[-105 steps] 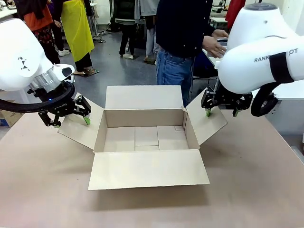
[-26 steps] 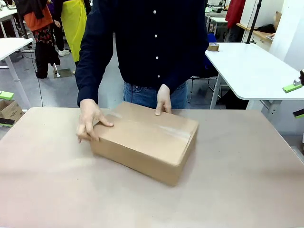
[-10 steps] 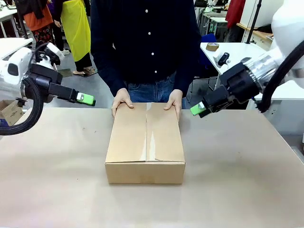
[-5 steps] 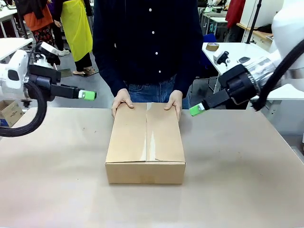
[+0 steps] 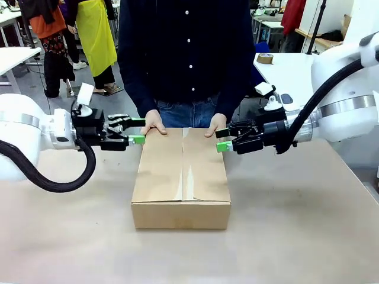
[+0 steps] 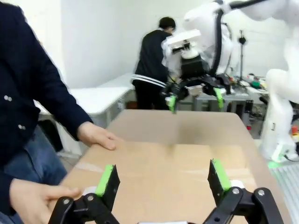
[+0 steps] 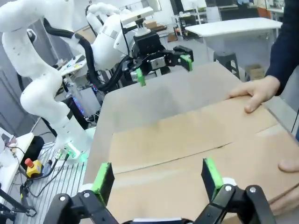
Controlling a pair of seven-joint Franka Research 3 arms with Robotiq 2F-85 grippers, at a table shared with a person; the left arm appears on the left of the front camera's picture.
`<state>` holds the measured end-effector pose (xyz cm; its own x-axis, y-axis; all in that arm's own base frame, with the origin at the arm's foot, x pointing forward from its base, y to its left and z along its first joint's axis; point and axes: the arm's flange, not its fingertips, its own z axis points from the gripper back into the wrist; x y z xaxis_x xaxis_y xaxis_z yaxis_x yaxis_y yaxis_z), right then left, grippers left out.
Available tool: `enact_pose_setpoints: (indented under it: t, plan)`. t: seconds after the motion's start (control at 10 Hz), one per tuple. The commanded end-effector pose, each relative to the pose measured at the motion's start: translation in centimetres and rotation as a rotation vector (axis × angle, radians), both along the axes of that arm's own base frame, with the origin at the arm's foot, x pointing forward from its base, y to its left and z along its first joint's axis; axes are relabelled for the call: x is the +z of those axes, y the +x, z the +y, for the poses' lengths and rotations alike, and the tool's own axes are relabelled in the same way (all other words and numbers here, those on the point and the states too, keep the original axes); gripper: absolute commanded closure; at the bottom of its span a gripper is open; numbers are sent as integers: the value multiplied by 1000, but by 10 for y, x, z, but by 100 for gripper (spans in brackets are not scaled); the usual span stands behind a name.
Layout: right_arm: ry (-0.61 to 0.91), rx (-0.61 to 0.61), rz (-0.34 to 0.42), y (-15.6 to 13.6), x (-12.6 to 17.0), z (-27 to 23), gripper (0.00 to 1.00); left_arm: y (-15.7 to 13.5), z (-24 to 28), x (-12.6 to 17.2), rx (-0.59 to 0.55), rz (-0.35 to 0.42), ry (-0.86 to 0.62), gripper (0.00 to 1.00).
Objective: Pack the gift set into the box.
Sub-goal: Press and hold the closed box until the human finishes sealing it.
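The brown box (image 5: 181, 177) sits in the middle of the table (image 5: 296, 236) with its flaps shut and its contents hidden, and a person's hands (image 5: 153, 123) rest on its far end. The left gripper (image 5: 137, 131) and right gripper (image 5: 222, 140) hover at the box's far corners, jaws spread wide, holding nothing.

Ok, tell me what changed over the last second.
The left tool and the right tool moved inward and now sit beside the far corners of the box, one on each side, both open and holding nothing. The box stayed closed and in place, and the person's hands stayed on its far edge.
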<state>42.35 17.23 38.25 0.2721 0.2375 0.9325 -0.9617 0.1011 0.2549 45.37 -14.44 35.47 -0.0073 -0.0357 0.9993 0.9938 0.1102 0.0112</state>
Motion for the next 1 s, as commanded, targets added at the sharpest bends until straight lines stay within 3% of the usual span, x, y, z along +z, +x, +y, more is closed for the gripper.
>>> enact_pose_setpoints:
  t: [0.0,0.1,0.2,0.3,0.4,0.5,0.9]
  plan:
    - [-39,-41,23,-6,39,-7,0,-2,11,16,66,-41,-9,0]
    - [0,0,0,0,0,0,0,-2,11,16,66,-41,-9,0]
    - [51,103,-133,4,2,14,0,2,0,-3,-5,6,0,0]
    - [41,141,-287,12,-15,26,0,7,-15,-15,30,-19,73,0]
    - [46,193,-378,17,-33,30,0,8,-24,-21,-7,12,69,0]
    - [55,228,-423,18,-43,33,0,8,-27,-23,-20,21,62,0]
    - [-6,201,-343,34,-74,45,0,6,-42,-45,-55,-10,152,0]
